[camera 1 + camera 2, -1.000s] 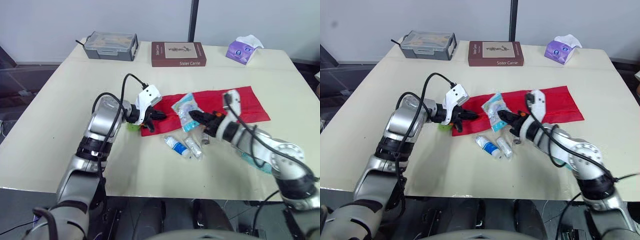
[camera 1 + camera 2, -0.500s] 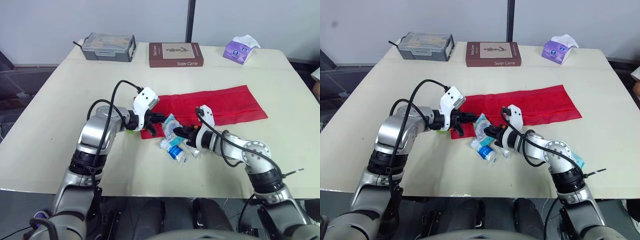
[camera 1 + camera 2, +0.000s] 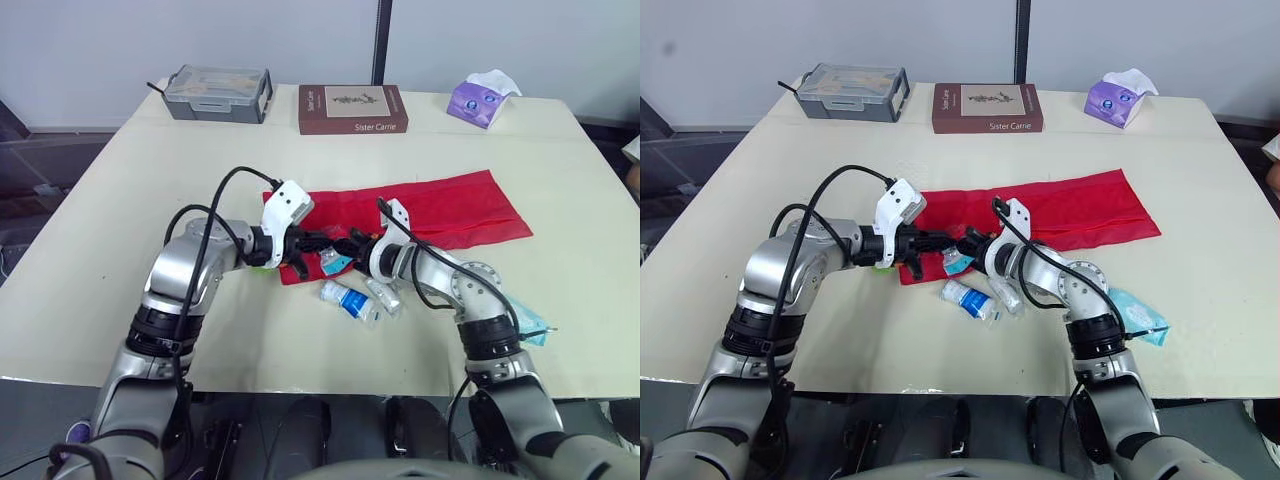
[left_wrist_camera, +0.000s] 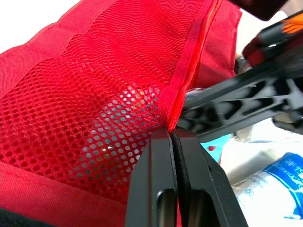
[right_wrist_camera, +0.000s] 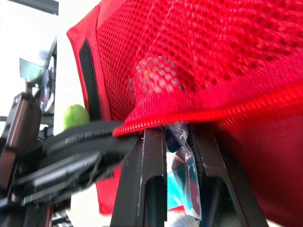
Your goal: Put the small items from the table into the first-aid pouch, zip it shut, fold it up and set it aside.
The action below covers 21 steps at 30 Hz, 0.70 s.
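At frame centre, pinching the red pouch (image 3: 440, 205) by its mesh lip in the left gripper (image 4: 171, 137) and nosing a clear packet (image 5: 183, 175), clamped in the right gripper (image 5: 178, 135), underneath: liable to snag or slide out should that pinch slacken.

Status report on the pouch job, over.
Left gripper shut on pouch mesh edge. Right gripper shut on packet, at pocket mouth. Blue-labelled roll, clear sachet loose beside pouch.

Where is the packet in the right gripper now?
Left eye view: the packet is held by the right gripper at the red pouch's left end, just under the mesh edge pinched by the left gripper.
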Each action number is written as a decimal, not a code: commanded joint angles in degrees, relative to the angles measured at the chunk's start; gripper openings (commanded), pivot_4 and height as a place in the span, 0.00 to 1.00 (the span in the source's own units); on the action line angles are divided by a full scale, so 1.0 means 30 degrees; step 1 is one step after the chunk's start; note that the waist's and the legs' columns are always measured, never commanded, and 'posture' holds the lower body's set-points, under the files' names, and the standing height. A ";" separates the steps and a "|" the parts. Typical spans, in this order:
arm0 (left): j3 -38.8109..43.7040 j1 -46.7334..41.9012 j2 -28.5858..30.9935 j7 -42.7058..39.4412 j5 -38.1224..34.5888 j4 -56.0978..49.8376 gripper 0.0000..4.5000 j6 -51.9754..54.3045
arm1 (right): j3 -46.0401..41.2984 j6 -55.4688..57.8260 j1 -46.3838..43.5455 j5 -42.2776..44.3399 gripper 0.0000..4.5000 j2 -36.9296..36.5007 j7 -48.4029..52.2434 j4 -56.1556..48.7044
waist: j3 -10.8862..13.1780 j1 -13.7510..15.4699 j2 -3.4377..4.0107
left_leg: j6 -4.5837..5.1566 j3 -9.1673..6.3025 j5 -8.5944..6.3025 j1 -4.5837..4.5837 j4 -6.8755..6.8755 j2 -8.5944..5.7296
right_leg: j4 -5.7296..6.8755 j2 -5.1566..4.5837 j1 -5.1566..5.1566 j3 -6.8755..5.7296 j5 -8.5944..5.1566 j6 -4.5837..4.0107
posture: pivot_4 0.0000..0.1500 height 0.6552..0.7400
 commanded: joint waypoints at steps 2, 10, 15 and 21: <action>-0.0044 -0.0065 0.0493 -0.0301 -0.0240 0.0672 0.00 -0.1184 | 0.0347 0.0145 -0.0637 -0.2350 0.12 0.0072 0.2873 -0.0154 | 0.0001 -0.0004 0.0007 | -0.0001 -0.0001 0.0000 0.0001 -0.0001 -0.0004 | 0.0000 0.0002 -0.0001 -0.0001 0.0000 0.0000 | 1.00 1.00; -0.0932 -0.0577 0.1531 -0.1035 0.0751 0.2996 0.00 -0.4261 | 0.3458 0.1317 0.0537 -0.7182 0.70 -0.6133 1.0401 -0.6821 | 0.0017 0.0043 0.0037 | 0.0000 -0.0007 -0.0001 -0.0008 -0.0001 -0.0039 | -0.0018 -0.0007 0.0000 0.0016 -0.0003 0.0000 | 1.00 1.00; -0.1289 -0.0900 0.1632 -0.1445 0.1064 0.4014 0.00 -0.5476 | 0.5569 0.0704 0.0406 -1.0275 0.70 -0.9557 1.4470 -0.9928 | 0.0015 0.0005 0.0034 | 0.0000 -0.0009 -0.0001 -0.0006 -0.0011 -0.0032 | -0.0013 0.0010 -0.0009 0.0015 -0.0012 -0.0011 | 1.00 1.00; -0.1433 -0.0903 0.1747 -0.1984 0.1316 0.4615 0.00 -0.6395 | 0.7667 -0.0743 -0.0530 -1.4478 0.03 -0.8238 1.6005 -0.7686 | 0.0014 0.0046 0.0032 | -0.0001 -0.0005 0.0001 0.0001 -0.0009 -0.0004 | 0.0002 0.0052 -0.0014 0.0022 -0.0021 -0.0028 | 1.00 1.00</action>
